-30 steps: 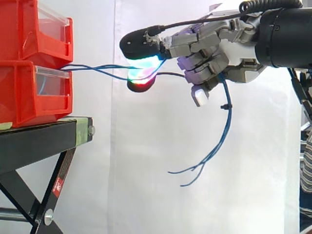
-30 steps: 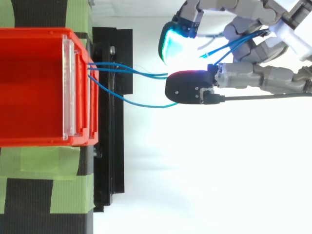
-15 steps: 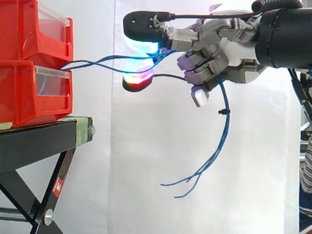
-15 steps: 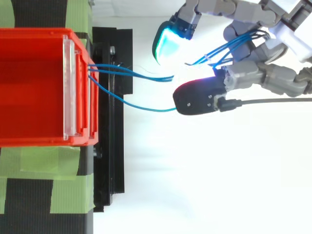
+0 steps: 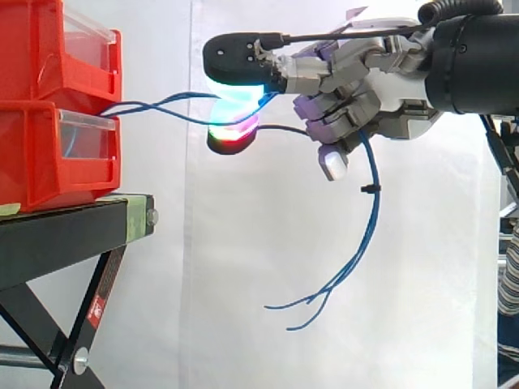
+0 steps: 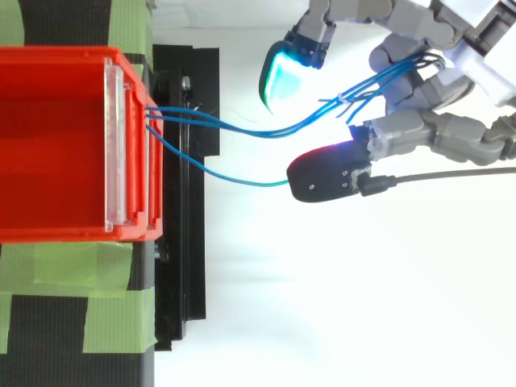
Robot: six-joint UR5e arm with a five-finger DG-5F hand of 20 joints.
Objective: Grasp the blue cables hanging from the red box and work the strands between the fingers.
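Note:
Several blue cables point(image 5: 139, 104) point(image 6: 211, 118) run from the front of the stacked red bins point(image 5: 49, 154) point(image 6: 48, 145) out to my hand point(image 5: 381, 81) point(image 6: 435, 133). The hand is level with the gap between the bins, to their right. Its curled fingers are closed round the strands, which pass through the fist and hang down below it to loose ends point(image 5: 300, 312). Two longer fingers reach towards the bins: a black pad glowing cyan point(image 5: 237, 63) above the strands and a pad glowing red and green point(image 5: 232, 134) below them, with a small gap between.
The bins rest on a black stand point(image 5: 73, 227) with green tape point(image 6: 113, 266) on its top. A white curtain hangs behind. A person's striped sleeve point(image 5: 509, 292) is at the right edge of the side view.
The two glowing pads, pressed together on the strands a second ago, have spread apart. The upper finger rose, and the hanging cable ends swung left and a little lower.

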